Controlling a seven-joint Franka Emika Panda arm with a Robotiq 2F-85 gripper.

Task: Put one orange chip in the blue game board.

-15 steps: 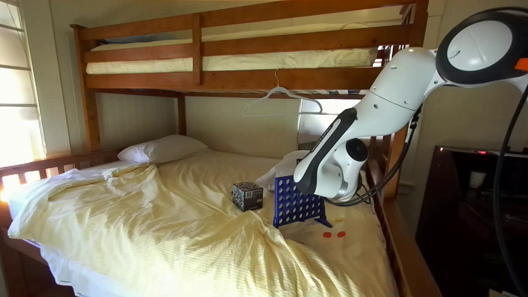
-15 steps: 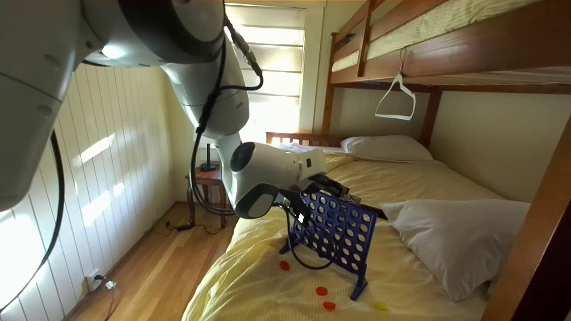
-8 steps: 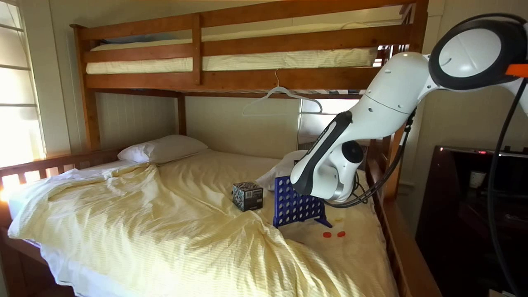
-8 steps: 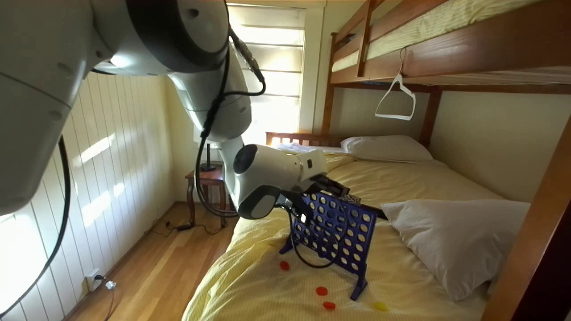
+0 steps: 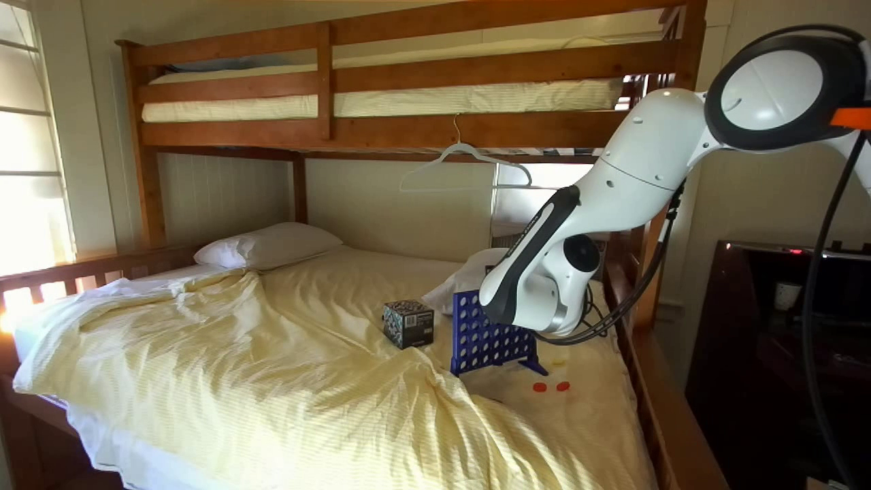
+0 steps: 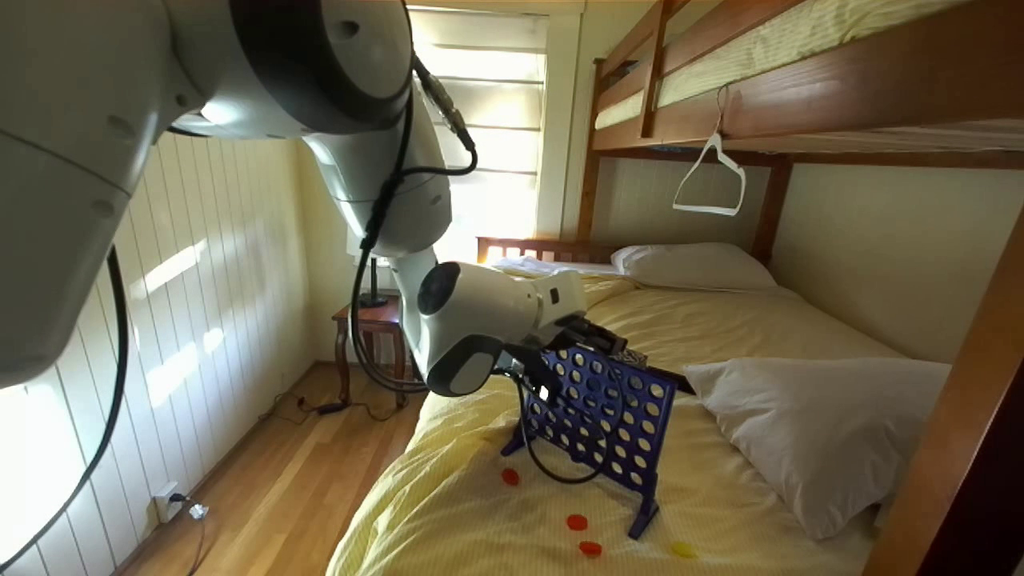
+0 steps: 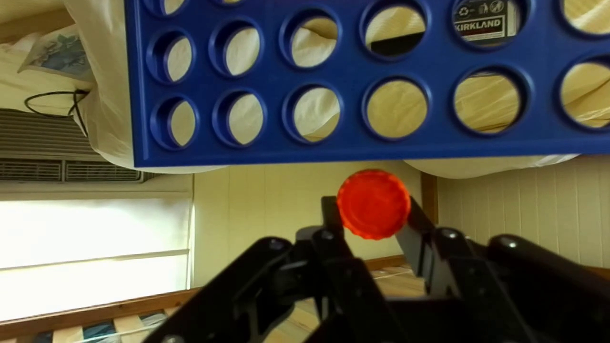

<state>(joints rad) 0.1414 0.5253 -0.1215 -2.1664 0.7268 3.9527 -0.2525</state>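
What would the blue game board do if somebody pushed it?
The blue game board could tip, since it's a thin, upright panel on small feet. It might wobble too, because it stands on soft-looking bedding. Its straight edges suggest it's stiff, so it probably wouldn't bend much.

Round orange chip [image 7: 374,205], gripped, near upright blue game board [image 7: 351,71]

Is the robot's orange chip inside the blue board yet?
No, the wrist view shows the orange chip held in the gripper, outside the blue board.
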